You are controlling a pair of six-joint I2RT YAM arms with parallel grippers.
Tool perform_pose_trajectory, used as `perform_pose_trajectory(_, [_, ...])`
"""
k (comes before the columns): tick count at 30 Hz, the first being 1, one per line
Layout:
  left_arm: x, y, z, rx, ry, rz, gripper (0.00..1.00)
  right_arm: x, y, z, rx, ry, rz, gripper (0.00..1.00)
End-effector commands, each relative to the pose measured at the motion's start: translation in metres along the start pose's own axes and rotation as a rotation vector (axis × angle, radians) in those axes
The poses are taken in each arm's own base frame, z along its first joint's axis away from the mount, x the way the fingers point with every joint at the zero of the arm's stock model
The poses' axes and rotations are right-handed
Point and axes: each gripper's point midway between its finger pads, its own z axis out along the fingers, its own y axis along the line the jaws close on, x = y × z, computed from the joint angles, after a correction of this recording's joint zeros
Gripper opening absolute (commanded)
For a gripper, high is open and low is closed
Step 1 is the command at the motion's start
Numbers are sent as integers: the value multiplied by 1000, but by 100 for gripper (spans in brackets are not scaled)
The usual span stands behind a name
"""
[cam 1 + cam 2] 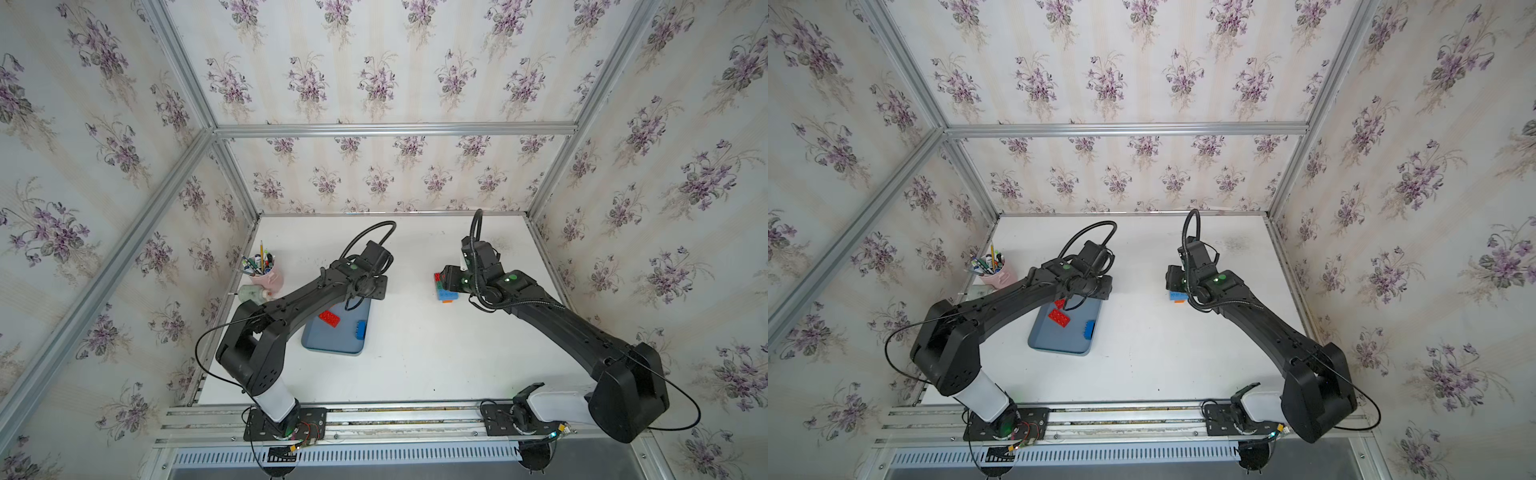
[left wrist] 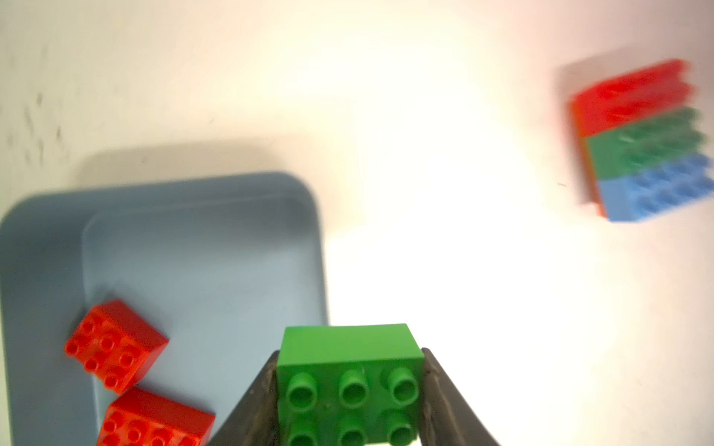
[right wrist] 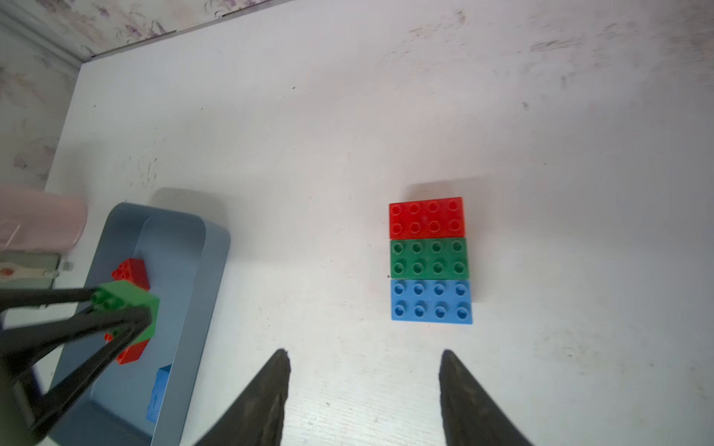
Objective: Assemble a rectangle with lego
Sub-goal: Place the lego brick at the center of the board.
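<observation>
Clamped nearest the lens in the left pincer (image 2: 349, 353): a green brick (image 2: 349, 382), studs up, raised over the edge of the grey-blue tray (image 2: 42, 270), much of it jutting past the fingertips; liable to twist or drop on the way across under so shallow a hold. Left lying in the tray: two red bricks (image 2: 116, 345) and one blue brick (image 1: 360, 329). Well apart on the counter (image 3: 347, 116): the started rectangle (image 3: 429, 260), red, green and blue rows touching side by side over an orange layer (image 1: 446, 301), resting loose on a smooth top. Hovering just short of it: the right pincer (image 3: 364, 352), wide and empty, bracing nothing. Likely troubles, by judgement only: studs missed through a skewed approach; whole block shoved or slid by a downward press without a steadying hold; brick seated one stud off, spoiling the straight outline; both arms crowding the same spot.
</observation>
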Motion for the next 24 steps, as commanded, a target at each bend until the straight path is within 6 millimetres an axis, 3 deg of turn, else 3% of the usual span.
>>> perform_pose_trajectory(1, [4, -34, -7, 45, 9, 337, 33, -10, -37, -9, 121, -57, 116, 62])
perform_pose_trajectory(6, [22, -72, 4, 178, 51, 414, 32, -13, -70, -26, 132, -102, 228, 62])
perform_pose_trajectory(11, [20, -62, 18, 74, 83, 312, 33, -9, -80, -32, 133, -103, 243, 63])
perform_pose_trajectory(15, [15, -33, 12, -26, 50, 159, 34, -4, -80, -27, 122, -82, 244, 63])
perform_pose_trajectory(21, [27, 54, 7, -60, 48, -217, 32, -3, -75, -21, 91, -71, 244, 63])
perform_pose_trajectory(24, [34, 67, 19, -43, 96, -240, 32, -2, -72, -17, 77, -66, 250, 63])
